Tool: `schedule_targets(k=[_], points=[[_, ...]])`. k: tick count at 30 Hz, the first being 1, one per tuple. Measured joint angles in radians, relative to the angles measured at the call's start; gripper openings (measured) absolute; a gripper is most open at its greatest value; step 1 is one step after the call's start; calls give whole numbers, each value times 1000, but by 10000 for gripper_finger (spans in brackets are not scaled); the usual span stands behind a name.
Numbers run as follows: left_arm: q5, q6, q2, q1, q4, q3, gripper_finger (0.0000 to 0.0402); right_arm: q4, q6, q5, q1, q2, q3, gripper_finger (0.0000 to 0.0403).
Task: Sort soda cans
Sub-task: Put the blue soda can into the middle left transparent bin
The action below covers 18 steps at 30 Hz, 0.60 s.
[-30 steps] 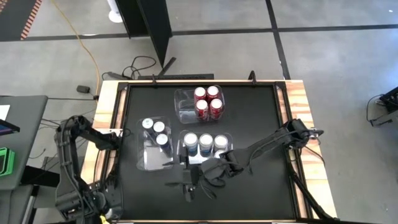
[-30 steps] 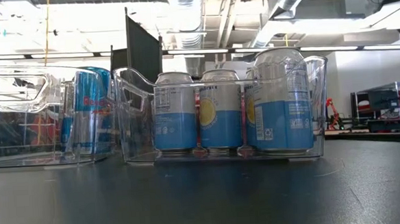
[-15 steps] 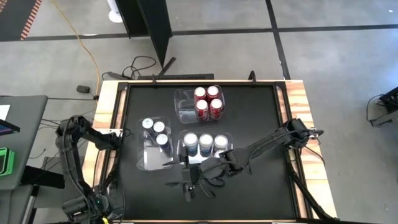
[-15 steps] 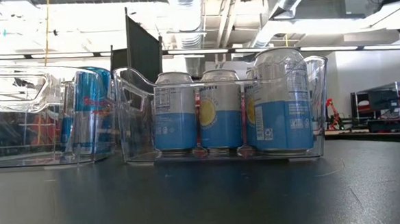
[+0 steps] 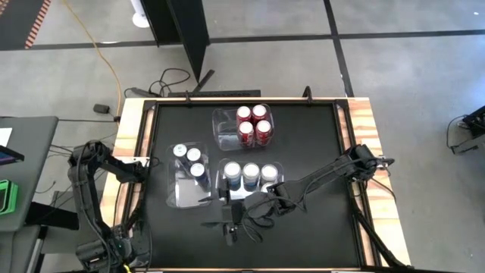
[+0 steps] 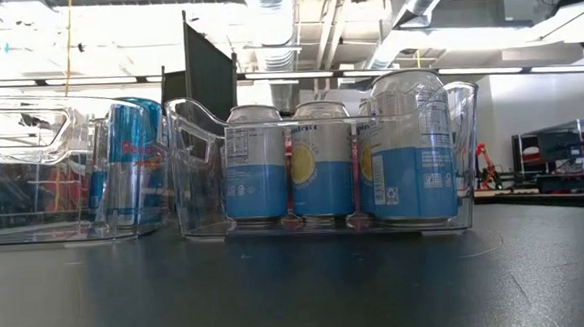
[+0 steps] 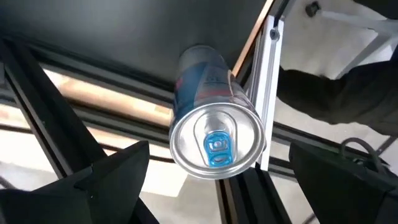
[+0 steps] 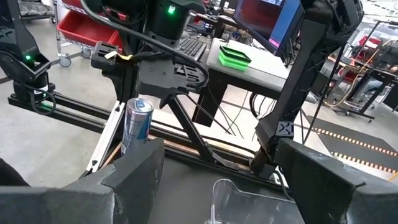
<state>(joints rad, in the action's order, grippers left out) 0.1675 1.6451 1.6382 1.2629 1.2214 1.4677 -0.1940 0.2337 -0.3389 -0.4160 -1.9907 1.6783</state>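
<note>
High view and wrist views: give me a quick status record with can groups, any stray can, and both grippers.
clear bins: three, one colour in each
red cans: four, far bin
dark blue cans: three, left bin
light blue cans: three, middle bin
stray can: upright at the table's left edge, unsorted
left gripper: open, above the stray can, not gripping
right gripper: open, empty, near the front of the table

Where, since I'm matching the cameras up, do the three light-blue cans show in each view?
High view: light-blue cans, a row at lower middle.
Low view: centre, side by side.
Left wrist view: not in it.
Right wrist view: not in it.
Shared landmark: the clear bin holding them.
</note>
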Motion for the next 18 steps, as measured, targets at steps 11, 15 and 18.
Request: schedule_targets(k=[11,15,18], points=[[-67,-4,0,50,49,1,360,34,0,0,6,0,0,332],[-94,-6,0,52,55,1,359,38,0,0,7,0,0,332],[-99,-14,0,52,55,1,359,38,0,0,7,0,0,332]])
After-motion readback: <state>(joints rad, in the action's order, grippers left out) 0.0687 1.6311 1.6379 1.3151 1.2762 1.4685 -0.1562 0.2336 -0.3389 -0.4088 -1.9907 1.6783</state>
